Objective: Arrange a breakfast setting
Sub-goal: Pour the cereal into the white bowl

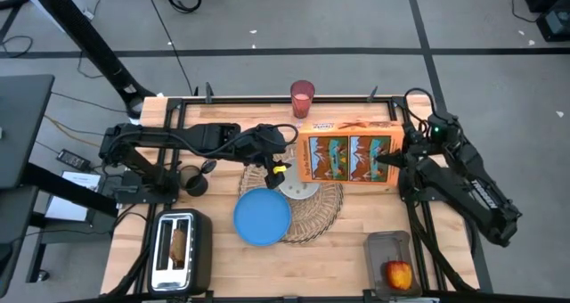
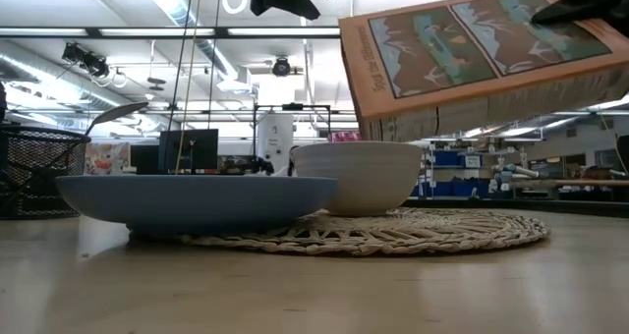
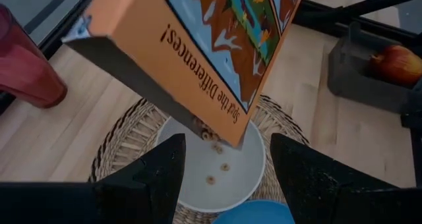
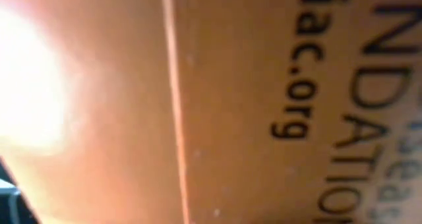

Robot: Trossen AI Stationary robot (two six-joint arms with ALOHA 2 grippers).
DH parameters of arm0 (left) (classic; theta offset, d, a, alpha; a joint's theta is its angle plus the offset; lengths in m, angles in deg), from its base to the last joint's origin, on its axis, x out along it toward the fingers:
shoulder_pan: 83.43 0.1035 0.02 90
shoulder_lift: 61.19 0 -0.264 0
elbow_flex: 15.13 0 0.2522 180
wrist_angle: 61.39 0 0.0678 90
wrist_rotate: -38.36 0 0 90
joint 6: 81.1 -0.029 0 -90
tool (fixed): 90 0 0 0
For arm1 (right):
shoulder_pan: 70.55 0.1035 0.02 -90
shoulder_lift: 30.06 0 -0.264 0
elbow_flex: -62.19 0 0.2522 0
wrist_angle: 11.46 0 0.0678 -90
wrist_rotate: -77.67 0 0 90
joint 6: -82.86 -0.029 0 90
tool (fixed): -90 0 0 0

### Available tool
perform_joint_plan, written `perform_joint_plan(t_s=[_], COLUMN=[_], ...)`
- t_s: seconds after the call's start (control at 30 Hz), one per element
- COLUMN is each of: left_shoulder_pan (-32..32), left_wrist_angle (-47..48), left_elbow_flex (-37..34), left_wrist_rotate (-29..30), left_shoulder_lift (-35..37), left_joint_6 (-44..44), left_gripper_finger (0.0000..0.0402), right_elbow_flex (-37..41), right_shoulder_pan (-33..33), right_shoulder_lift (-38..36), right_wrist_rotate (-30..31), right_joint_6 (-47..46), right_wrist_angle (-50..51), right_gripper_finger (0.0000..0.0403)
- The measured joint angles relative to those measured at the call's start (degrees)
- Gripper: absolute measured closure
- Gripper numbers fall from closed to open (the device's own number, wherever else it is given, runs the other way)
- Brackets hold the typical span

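Pale wooden tabletop [image 1: 356,249]. Orange cardboard cereal box [image 1: 347,158] pinched in right hand [image 1: 398,159], tipped mouth-down over white ceramic bowl [image 3: 217,174]; left hand [image 3: 227,184] spread, hovering beside.

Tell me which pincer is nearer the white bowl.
Left. The left pincer hangs high above the white bowl, empty. The right pincer grips the cereal box at its far end, away from the bowl.

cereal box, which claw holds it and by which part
The right claw holds the cereal box by its rear end, tilted over the white bowl.
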Motion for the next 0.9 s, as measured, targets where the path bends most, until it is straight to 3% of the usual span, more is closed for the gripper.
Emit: perform_joint_plan(t_s=[0.37, 0.9], left_shoulder_pan=[-0.4, -0.5], left_wrist_angle=[2.7, 3.0], left_elbow_flex=[0.0, 0.1], left_wrist_rotate=[0.0, 0.0], left_shoulder_lift=[0.0, 2.0], left_joint_6=[0.4, 1.8], left_gripper_finger=[0.0173, 0.0173], right_elbow_flex=[-2.8, -2.0], right_shoulder_pan=[3.7, 4.3], right_shoulder_lift=[4.9, 2.3], right_wrist_rotate=[2.7, 3.9], right_joint_6=[2.8, 3.9], right_wrist_angle=[0.4, 2.1], right_gripper_finger=[0.0141, 0.0155])
